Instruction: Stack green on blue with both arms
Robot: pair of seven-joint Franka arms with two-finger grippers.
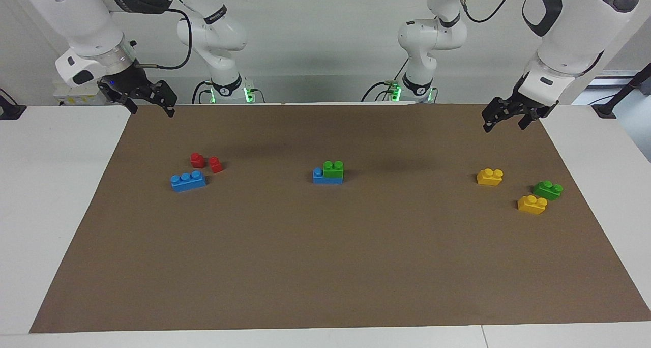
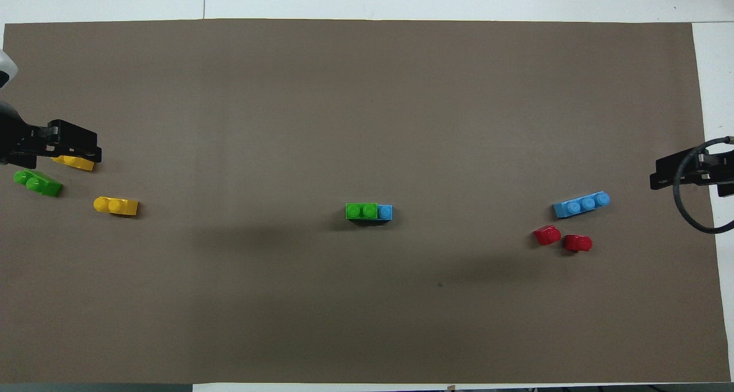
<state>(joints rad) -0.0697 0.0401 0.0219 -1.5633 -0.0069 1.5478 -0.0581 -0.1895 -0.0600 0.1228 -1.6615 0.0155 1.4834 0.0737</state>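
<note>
Left gripper (image 1: 503, 120) hangs at the upper right of the facing view, fingers spread and nothing between them, up over the corner of the brown mat (image 1: 325, 266). In the overhead view it shows at the left edge, covering part of a yellow brick (image 2: 73, 161). Right gripper (image 1: 149, 105) sits at the upper left of the facing view, fingers spread too and empty, over the mat's edge; overhead it is at the right edge.

Dead centre of both views: the green brick (image 1: 333, 169) sits on the blue brick (image 1: 325, 178), covering two studs, one blue stud left bare.

Out from there, at the left of the facing view, a second blue brick (image 1: 188, 180) lies flat with two red bricks (image 1: 206, 162) just above it in frame. At the right, a second green brick (image 1: 548, 190) lies beside a yellow one, the second yellow brick (image 1: 490, 176) a little apart.
</note>
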